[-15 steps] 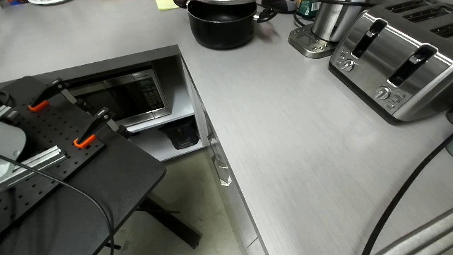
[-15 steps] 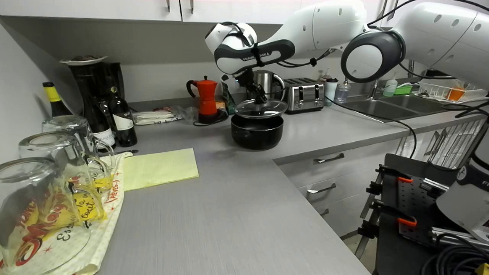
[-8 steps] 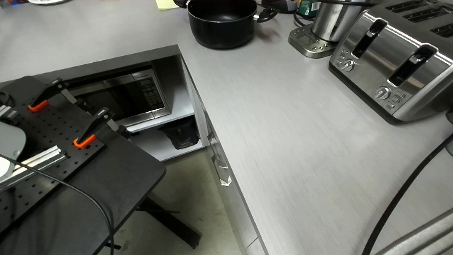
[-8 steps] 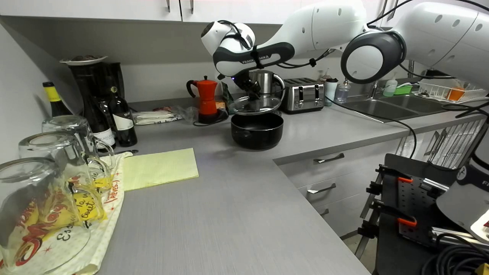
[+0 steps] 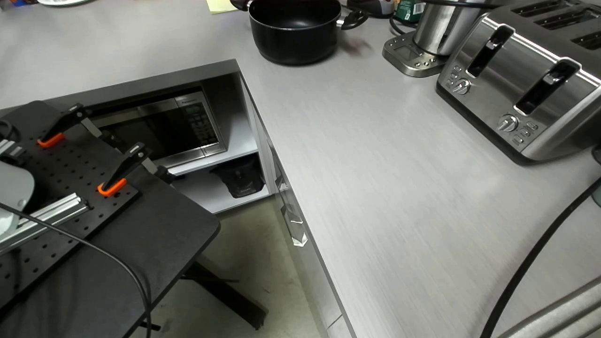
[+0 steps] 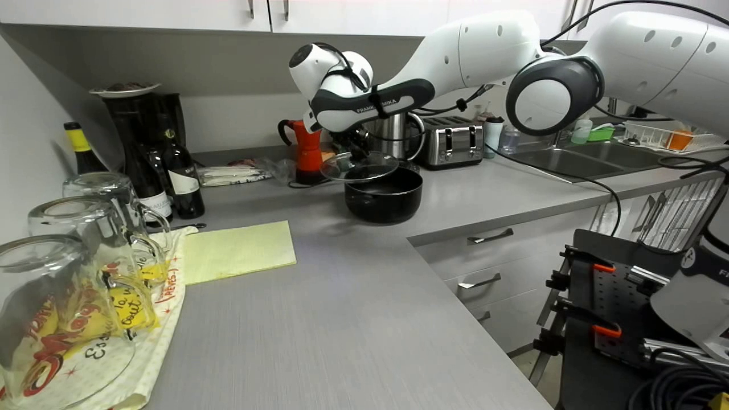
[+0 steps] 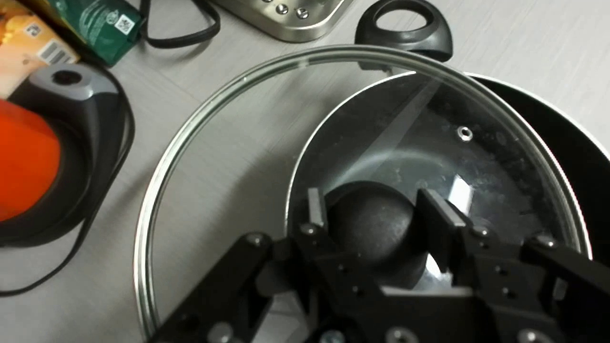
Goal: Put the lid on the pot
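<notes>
The black pot (image 6: 383,200) stands upright on the counter, with its top uncovered on the right side. It also shows in an exterior view (image 5: 296,43), cut by the top edge. The clear glass lid (image 6: 342,168) hangs over the pot's left part and reaches past its left rim. My gripper (image 6: 357,147) holds it from above. In the wrist view the gripper (image 7: 376,207) has its fingers on both sides of the lid's dark round knob (image 7: 369,221). The pot (image 7: 584,152) lies off-centre to the right under the lid. I cannot tell whether lid and rim touch.
A red moka pot (image 6: 309,149) stands left of the lid, with its cord on the counter. A steel kettle (image 6: 393,136) and a toaster (image 6: 454,142) stand behind and right. A yellow cloth (image 6: 239,250), glass mugs (image 6: 85,273) and bottles (image 6: 182,176) are at the left.
In an exterior view my gripper and the lid have moved left and ended slightly lower, off the pot's centre. The lid's edge has left the top of an exterior view. The pot has not moved.
</notes>
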You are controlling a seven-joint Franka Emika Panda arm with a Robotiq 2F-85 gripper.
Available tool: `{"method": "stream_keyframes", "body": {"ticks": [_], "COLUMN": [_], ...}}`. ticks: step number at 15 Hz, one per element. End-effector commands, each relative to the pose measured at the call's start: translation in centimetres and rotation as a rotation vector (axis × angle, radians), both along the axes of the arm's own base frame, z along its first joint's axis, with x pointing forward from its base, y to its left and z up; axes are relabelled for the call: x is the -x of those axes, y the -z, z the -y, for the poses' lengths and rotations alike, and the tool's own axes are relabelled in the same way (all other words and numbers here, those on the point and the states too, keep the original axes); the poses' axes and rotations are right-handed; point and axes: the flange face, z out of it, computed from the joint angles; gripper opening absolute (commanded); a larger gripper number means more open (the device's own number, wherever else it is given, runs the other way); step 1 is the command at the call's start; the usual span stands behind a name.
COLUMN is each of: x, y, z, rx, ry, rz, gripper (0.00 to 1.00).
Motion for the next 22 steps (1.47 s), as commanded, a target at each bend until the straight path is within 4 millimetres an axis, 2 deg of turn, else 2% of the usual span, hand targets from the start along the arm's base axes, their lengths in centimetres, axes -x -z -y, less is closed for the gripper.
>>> {"method": "stream_keyframes", "body": {"ticks": [1,4,8,13,18,22], "x": [-1.1,-1.7,-1.9,-2.0,-1.1,0.2], "y": [-0.4,0.3,1.3,0.7,0.4,0.1], "z": [-1.6,-2.1,-1.7,-1.3,-1.1,-1.1], "rx": [0.041,0.035,0.008,-0.03,-0.074,-0.092], "ry": [-0.117,-0.171,-0.193,-0.194,-0.167,-0.167], "rz": [0.051,0.094,0.118,0.156,0.182,0.206], "gripper": [0.25,0.25,0.25,0.25,0.25,0.25]}}
